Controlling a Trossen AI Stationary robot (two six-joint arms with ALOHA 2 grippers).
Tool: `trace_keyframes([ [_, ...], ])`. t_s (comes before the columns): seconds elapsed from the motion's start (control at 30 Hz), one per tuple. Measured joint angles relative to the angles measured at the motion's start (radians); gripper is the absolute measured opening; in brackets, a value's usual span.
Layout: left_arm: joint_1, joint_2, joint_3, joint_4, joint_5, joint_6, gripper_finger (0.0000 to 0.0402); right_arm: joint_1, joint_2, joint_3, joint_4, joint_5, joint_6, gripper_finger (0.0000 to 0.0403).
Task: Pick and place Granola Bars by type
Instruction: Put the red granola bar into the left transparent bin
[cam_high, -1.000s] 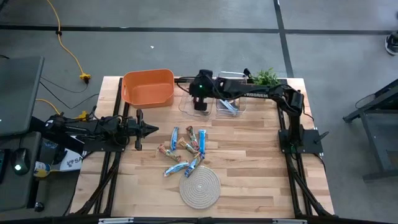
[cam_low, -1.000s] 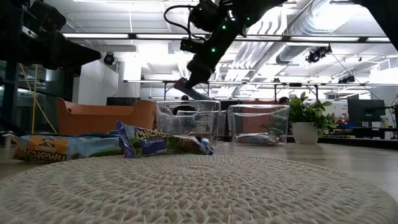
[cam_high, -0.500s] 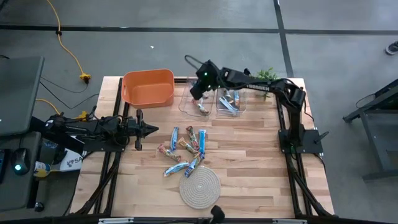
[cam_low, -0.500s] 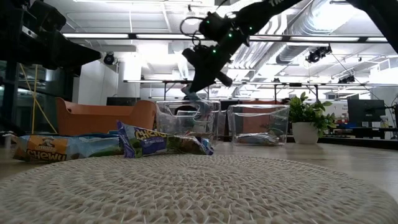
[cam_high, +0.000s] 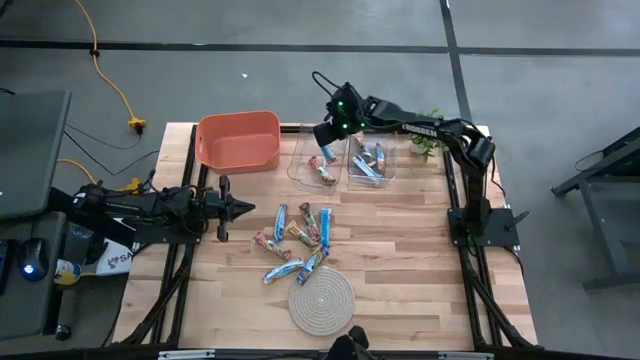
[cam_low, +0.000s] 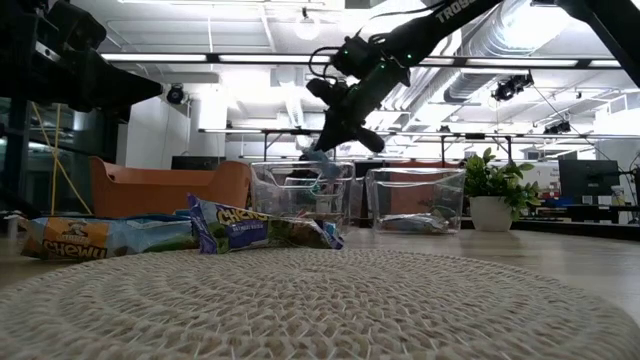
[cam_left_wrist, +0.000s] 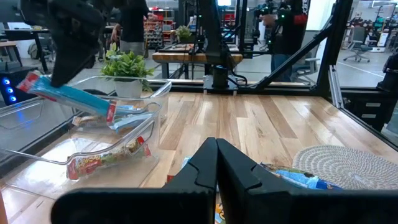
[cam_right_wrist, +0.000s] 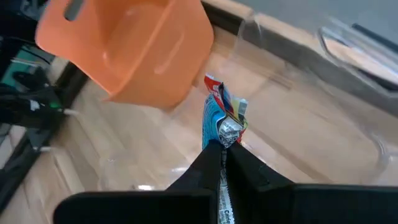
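My right gripper hovers over the left clear bin at the far side, shut on a blue-silver granola bar with a red end, which also shows in the low view and the left wrist view. The left clear bin holds a red bar; the right clear bin holds blue bars. Several more bars lie flat in a loose pile mid-table. My left gripper waits shut, left of the pile. My right gripper pinches the blue-silver bar between its two fingers partway along. The fingers come from above, slanting down. The bar is lifted clear and slants down beyond the fingers, its free red end over the left clear bin.
An orange bin stands left of the clear bins at the far edge. A round coiled rope mat lies near the front edge, below the pile. A small potted plant sits at the far right corner. Bare wood lies right of the pile.
My right gripper has moved a little sideways over the left clear bin, staying at about the same height, turning as it went. It has stayed shut on the blue-silver bar, which now slants down more steeply.
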Motion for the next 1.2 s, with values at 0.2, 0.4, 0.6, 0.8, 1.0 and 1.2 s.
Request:
trace_keyframes([
  [0.2, 0.0, 0.0, 0.0, 0.0, 0.0, 0.0, 0.0, 0.002, 0.0, -0.001, -0.068, -0.001, -0.004, 0.0014],
  [0.4, 0.0, 0.0, 0.0, 0.0, 0.0, 0.0, 0.0, 0.002, 0.0, -0.001, -0.081, -0.012, -0.006, 0.006],
  [0.6, 0.0, 0.0, 0.0, 0.0, 0.0, 0.0, 0.0, 0.002, 0.0, -0.001, -0.08, -0.011, -0.032, 0.0111],
  [0.8, 0.0, 0.0, 0.0, 0.0, 0.0, 0.0, 0.0, 0.018, -0.006, -0.001, -0.038, -0.044, -0.116, 0.0134],
  [1.0, 0.0, 0.0, 0.0, 0.0, 0.0, 0.0, 0.0, 0.069, -0.049, -0.001, 0.031, -0.037, -0.208, 0.0131],
  [1.2, 0.0, 0.0, 0.0, 0.0, 0.0, 0.0, 0.0, 0.15, -0.102, -0.001, 0.088, -0.037, -0.209, 0.013],
])
